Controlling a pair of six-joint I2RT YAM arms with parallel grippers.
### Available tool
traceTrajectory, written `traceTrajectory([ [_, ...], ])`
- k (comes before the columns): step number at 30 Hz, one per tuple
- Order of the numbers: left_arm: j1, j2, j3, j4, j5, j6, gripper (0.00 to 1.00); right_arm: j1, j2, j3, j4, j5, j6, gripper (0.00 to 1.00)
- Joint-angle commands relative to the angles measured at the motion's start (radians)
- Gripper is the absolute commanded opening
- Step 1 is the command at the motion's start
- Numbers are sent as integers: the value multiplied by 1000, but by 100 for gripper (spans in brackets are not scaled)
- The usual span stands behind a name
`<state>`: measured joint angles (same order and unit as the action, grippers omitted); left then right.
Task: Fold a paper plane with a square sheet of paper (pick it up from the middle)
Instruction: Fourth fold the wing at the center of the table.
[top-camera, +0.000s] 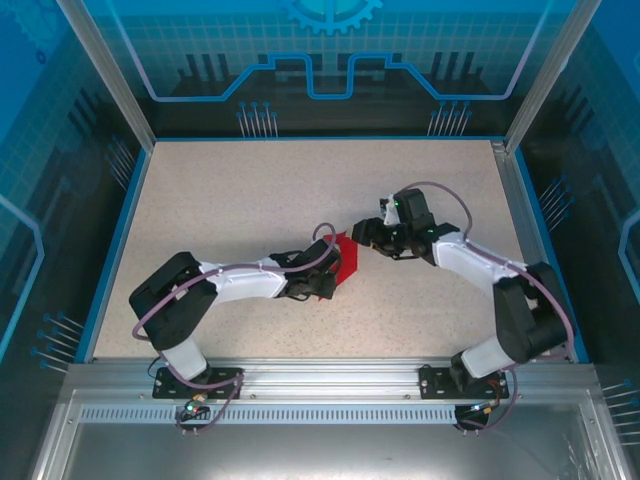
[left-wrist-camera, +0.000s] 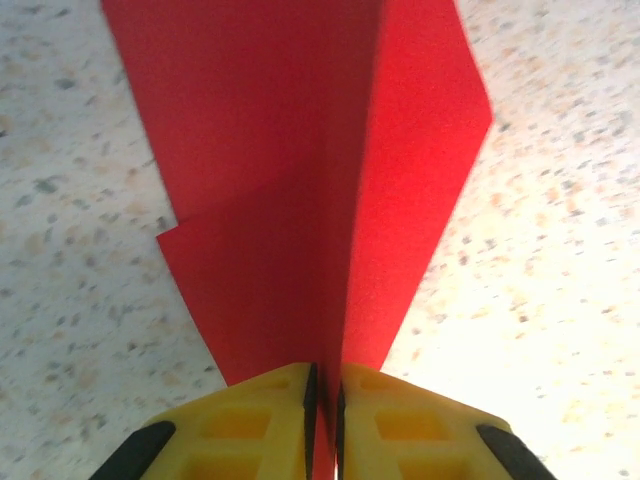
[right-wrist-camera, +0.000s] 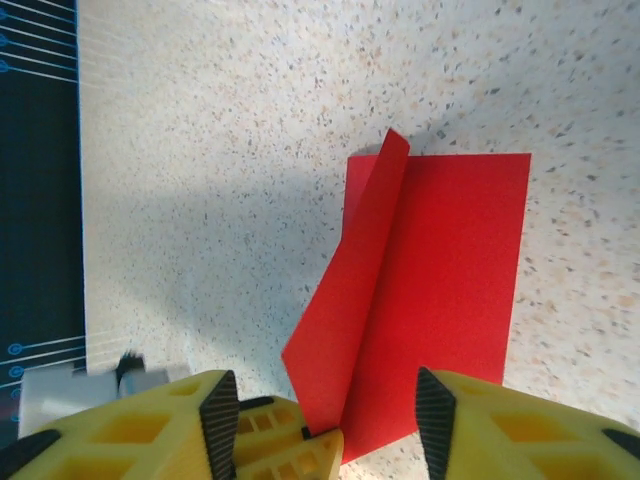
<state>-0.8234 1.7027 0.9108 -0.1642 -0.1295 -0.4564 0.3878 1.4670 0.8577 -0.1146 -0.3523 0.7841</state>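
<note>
A thin, bright red paper sheet (top-camera: 346, 258), partly folded, lies near the middle of a speckled beige tabletop (top-camera: 300, 190), between the two robot arms. In the right wrist view the red paper sheet (right-wrist-camera: 440, 270) is a flat rectangle with one long flap folded up along a slanted crease and ending in a point at the far end. In the left wrist view the red paper sheet (left-wrist-camera: 330, 180) rises as a ridge down the centre, with a flap spreading to each side.

The left gripper (left-wrist-camera: 325, 385) has its yellow fingers pressed together, pinching the near end of that ridge. From above, the left gripper (top-camera: 320, 282) sits at the paper's near-left edge.

The right gripper (right-wrist-camera: 327, 400) stands with its fingers well apart, held clear above the tabletop and holding nothing. From above, the right gripper (top-camera: 366, 233) is at the paper's far-right corner.
</note>
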Motion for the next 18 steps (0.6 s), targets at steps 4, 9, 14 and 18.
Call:
traceTrajectory([
  [4,96,-33,-78,162,263,22,16,4,-110,-123,52,69,-45,54],
  [9,172,-42,-140,241,380,-11,15,56,-139,-165,86,110,-92,47],
  [14,216,-46,-182,315,469,-34,15,90,-99,-168,112,50,-104,41],
  [18,229,-37,-190,362,544,-47,15,125,-57,-156,136,37,-103,32],
])
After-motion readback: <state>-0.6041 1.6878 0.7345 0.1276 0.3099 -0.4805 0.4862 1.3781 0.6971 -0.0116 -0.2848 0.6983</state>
